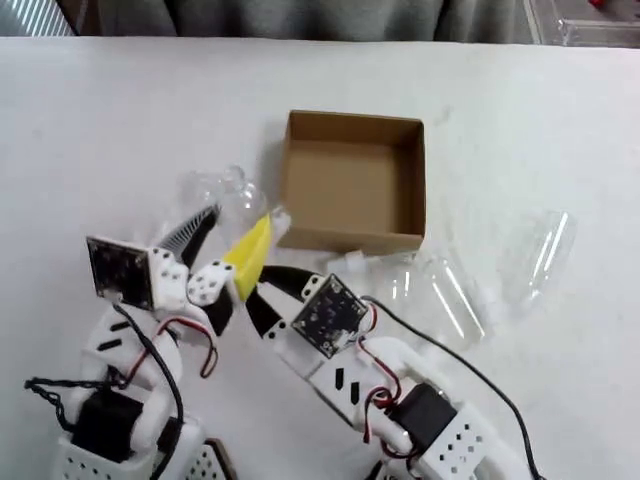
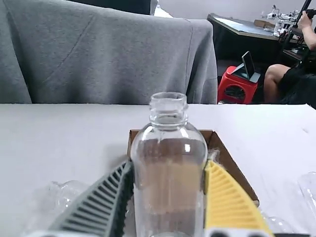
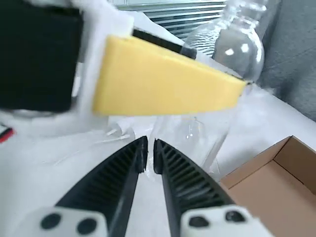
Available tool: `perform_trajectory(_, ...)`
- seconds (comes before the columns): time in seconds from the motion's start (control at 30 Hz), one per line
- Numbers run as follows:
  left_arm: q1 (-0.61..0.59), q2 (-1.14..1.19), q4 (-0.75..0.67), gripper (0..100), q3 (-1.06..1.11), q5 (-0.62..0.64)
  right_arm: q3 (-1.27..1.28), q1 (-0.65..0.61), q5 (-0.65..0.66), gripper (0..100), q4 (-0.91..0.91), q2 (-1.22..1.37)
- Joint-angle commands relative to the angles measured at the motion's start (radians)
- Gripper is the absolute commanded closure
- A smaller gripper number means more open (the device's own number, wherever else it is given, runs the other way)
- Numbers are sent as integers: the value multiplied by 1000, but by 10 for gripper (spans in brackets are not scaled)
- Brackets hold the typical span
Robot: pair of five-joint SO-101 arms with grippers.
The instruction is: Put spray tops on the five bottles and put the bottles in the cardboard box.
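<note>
left jaws clamped on an upright clear bottle (image 2: 168, 148), neck bare, just beside the cardboard box (image 1: 350, 240). right jaws nearly closed, gripping nothing, close by. Other bottles (image 1: 450, 295) lie on the bench (image 1: 120, 130). Nothing boxed yet; capping looks barely started.

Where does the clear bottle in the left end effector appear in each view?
High view: the clear bottle is left of the cardboard box, in the left end effector.
Left wrist view: the bottle in the middle, upright, the box behind it.
Right wrist view: the bottle behind the yellow finger, near the box.
Shared landmark: the cardboard box.
</note>
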Motion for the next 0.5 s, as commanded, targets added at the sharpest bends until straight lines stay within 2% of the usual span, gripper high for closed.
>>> perform_trajectory(0.0,13,-114,3,940,49,5,-9,18,-11,983,-21,-10)
perform_trajectory(0.27,5,-177,8,940,63,9,-15,19,-5,983,22,-19)
perform_trajectory(0.37,-30,-176,-2,940,83,9,-63,42,-3,983,165,-28)
perform_trajectory(0.47,-113,-174,-41,941,104,9,-175,182,25,983,380,-13)
